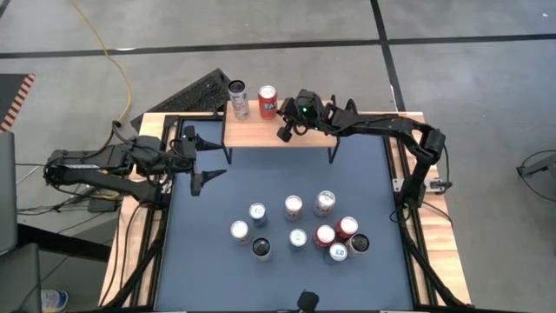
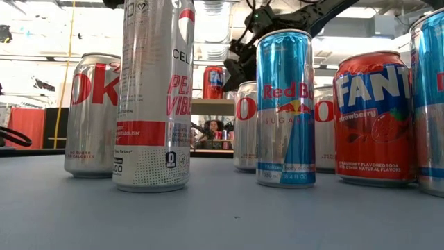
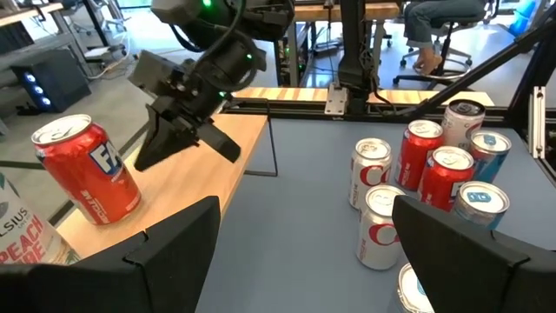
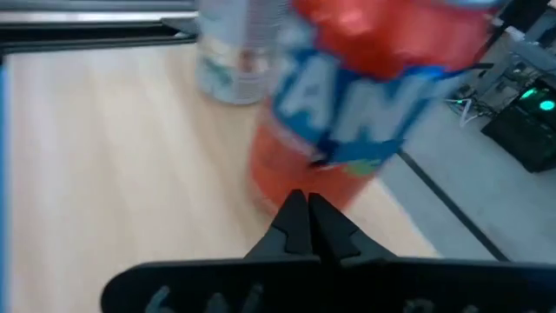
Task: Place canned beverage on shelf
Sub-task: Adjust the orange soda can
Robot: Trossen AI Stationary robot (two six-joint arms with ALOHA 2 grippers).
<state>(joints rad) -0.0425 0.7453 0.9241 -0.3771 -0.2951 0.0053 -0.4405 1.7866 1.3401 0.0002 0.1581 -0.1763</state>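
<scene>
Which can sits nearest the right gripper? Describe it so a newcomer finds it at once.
Find the light-wood shelf at the table's far edge. Two cans stand on it; take the red Fanta can, not the taller white can beside it.

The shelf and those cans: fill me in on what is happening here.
Two cans already stand on the shelf: a tall white can and a red can. The right end effector is shut and empty over the shelf, just beside the red can. The left end effector waits open at the table's left edge. A cluster of cans stands on the blue mat.
</scene>
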